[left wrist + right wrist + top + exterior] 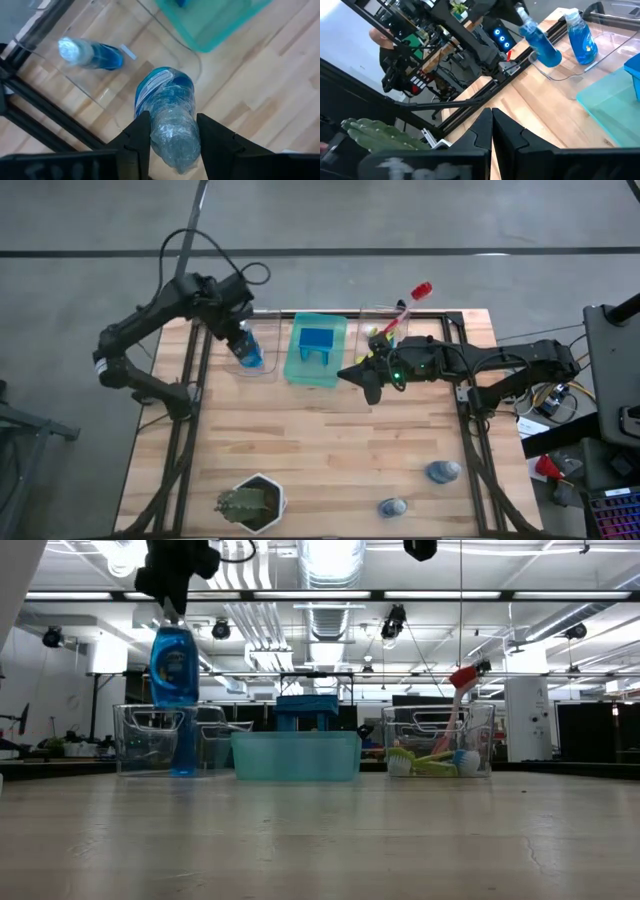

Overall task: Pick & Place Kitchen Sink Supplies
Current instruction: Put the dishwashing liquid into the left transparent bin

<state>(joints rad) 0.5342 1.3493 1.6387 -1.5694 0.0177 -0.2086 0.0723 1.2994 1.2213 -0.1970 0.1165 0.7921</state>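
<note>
Above the wooden table [330,450], the left gripper [170,135] clamps a blue bottle [167,107] by its neck, its long axis upright and base hanging down over the left clear bin [155,740], while the right gripper [491,122] hovers shut mid-table.

The right end effector [492,125], its fingers pressed together, hangs over the wooden tabletop [545,105], beyond which the left end effector [516,11] grips one blue bottle [540,42] above a clear bin [600,45] where a second bottle [581,37] stands.
</note>
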